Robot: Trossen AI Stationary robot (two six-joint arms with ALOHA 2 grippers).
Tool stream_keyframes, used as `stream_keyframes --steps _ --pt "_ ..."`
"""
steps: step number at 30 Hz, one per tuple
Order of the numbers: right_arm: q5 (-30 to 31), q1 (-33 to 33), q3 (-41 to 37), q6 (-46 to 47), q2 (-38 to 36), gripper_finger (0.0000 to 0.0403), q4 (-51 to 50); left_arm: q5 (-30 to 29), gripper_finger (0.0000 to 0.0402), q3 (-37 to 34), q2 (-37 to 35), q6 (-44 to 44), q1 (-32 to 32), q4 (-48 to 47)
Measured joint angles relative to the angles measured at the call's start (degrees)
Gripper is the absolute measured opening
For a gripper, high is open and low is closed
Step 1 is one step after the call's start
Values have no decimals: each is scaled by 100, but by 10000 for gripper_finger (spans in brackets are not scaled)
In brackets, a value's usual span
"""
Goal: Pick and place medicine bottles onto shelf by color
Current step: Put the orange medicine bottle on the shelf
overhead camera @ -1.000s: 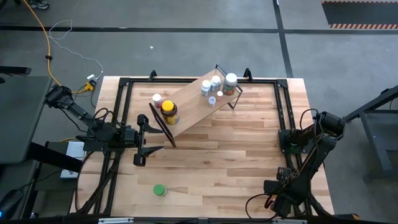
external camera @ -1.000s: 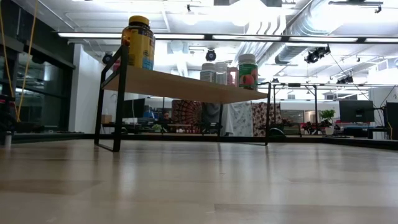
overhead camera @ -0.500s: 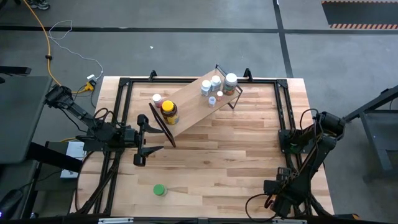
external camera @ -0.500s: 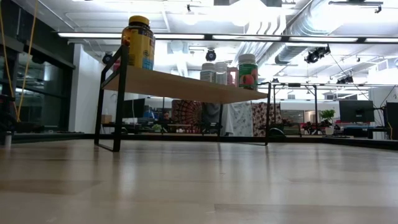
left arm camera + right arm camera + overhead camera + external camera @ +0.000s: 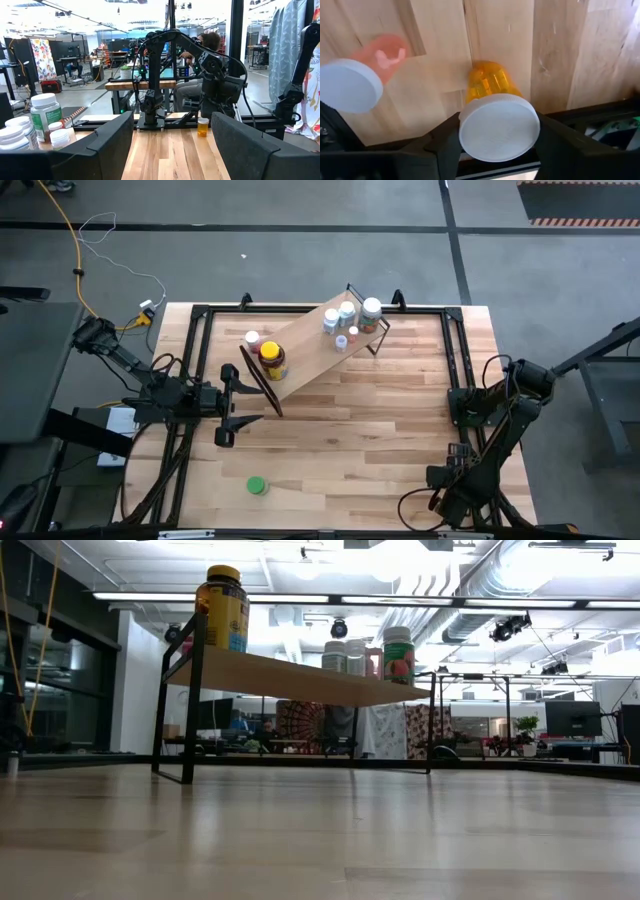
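Note:
The shelf (image 5: 310,352) stands slantwise at the table's far middle. On it are the amber jar with a yellow lid (image 5: 271,360) and several white-capped bottles (image 5: 347,313). My right gripper (image 5: 500,125) is at the near right corner (image 5: 447,478), pointing down. Its fingers stand on either side of the white cap of a small orange bottle (image 5: 492,82) that stands upright on the table. A pinkish white-capped bottle (image 5: 355,82) stands beside it. My left gripper (image 5: 250,402) is open and empty, just left of the shelf's near end. My right gripper comes from above, pointing down, with one finger (image 5: 445,145) on each side of the orange bottle's white cap (image 5: 470,135). I cannot tell whether the fingers touch the cap.
A green bottle (image 5: 256,486) stands on the table near the front left. A white-capped bottle (image 5: 252,338) stands on the shelf's left end. A black frame (image 5: 455,350) runs around the tabletop. A person sits beyond the table in the left wrist view (image 5: 197,47).

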Motion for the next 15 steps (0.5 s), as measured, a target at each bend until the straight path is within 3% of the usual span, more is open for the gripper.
stream_keyframes --steps 7,15 --pt "242 -34 4 -23 -115 206 -40 0 257 0 -2 0 -1 2" --pt "1836 -548 5 78 -802 201 -61 0 257 0 -1 1 -2 75"
